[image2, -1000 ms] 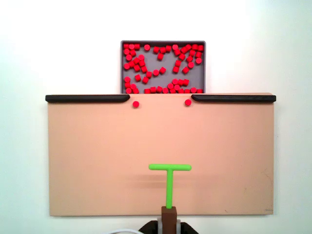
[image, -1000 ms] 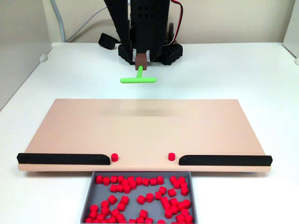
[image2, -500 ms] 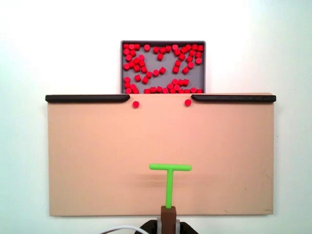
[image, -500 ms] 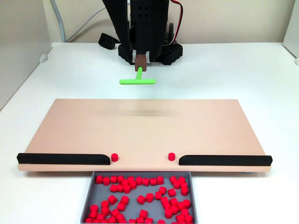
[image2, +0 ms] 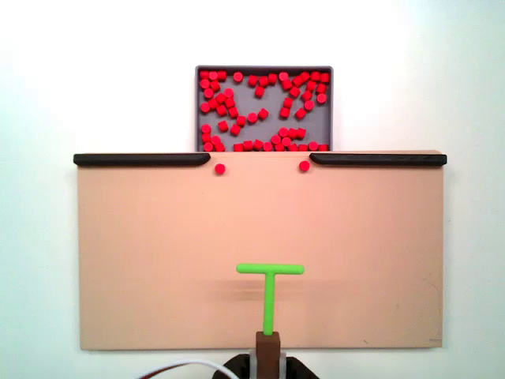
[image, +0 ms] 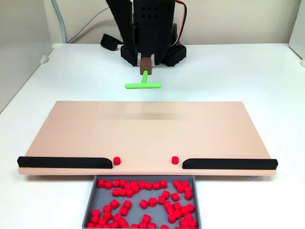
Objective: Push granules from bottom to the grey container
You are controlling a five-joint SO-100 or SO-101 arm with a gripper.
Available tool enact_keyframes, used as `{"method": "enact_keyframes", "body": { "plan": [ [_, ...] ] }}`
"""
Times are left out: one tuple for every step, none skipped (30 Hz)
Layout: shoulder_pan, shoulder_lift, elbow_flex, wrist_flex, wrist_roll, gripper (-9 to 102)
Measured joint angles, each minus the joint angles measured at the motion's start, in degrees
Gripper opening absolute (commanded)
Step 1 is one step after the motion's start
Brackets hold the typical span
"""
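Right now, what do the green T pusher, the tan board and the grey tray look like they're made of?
The green T pusher looks like matte moulded or printed plastic: uniform bright colour, rounded bars. The tan board has a flat, even, matte face with no visible grain; painted wood or plastic, hard to say. The grey tray looks like matte plastic, with thin, even walls.

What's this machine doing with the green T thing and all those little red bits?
A black robot arm holds a green T-shaped pusher over the near end of a tan board. It sweeps red pellets along the board into the grey tray at the far end. Nearly all of them already lie in the tray. Two are left on the board, one pellet and another pellet, sitting in the gap between two black strips, right at the tray's edge.
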Motion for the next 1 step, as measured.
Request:
{"method": "enact_keyframes", "body": {
  "plan": [
    [0.0,0.0,0.0,0.0,0.0,0]
  ]
}}
